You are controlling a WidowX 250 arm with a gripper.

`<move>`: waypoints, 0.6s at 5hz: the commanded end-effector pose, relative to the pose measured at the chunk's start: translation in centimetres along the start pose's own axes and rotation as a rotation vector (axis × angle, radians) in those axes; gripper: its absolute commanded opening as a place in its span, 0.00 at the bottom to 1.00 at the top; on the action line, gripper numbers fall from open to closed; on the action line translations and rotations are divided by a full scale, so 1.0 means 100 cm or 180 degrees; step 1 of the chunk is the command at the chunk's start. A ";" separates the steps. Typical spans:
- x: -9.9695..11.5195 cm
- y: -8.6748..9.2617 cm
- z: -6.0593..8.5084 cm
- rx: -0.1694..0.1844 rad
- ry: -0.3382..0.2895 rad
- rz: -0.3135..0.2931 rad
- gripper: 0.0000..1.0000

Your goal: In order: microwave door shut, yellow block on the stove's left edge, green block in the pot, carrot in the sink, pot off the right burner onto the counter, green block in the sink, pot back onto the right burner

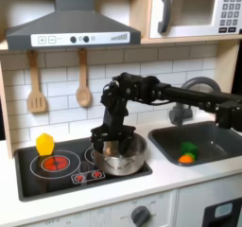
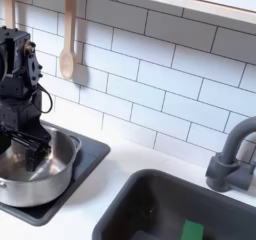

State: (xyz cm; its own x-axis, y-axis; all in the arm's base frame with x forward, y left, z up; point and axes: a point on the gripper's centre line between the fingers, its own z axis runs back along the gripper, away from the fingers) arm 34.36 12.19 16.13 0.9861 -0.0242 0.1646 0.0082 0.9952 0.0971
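Setting: showing a toy kitchen in both exterior views, with a white tabletop [image 1: 175,174], a black stove [image 1: 57,179], white tiled wall and a grey range hood [image 1: 71,27].
Wall: a wooden spatula [image 1: 36,84] and a wooden spoon [image 1: 83,79] hang from pegs; the microwave [image 1: 194,11] sits at the upper right of the first exterior view, door shut.
Pot: the steel pot [image 1: 125,157] stands on the burner nearer the sink, at the stove's edge.
Yellow block: the yellow block [image 1: 44,143] sits on the stove's far side from the sink, at the first exterior view's left.
Sink: the dark sink [image 1: 203,144] holds the carrot [image 1: 187,158] with the green block [image 1: 190,148] just beside it; a grey faucet [image 2: 232,159] stands behind.
Claw: the claw [image 2: 30,149] is down inside the pot, at its rim; its opening cannot be told, nor whether it grips anything.
Hidden: in the second exterior view the green block [image 2: 192,230] is cut off by the lower edge.
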 end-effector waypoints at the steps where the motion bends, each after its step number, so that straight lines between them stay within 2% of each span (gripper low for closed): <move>1: -0.004 0.013 -0.001 0.0045 0.0008 0.0053 1.00; 3: -0.005 0.021 -0.002 0.0057 0.0005 0.0055 1.00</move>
State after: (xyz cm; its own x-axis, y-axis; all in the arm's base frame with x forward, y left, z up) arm 33.90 14.46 15.99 0.9866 -0.0010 0.1632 -0.0172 0.9938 0.1099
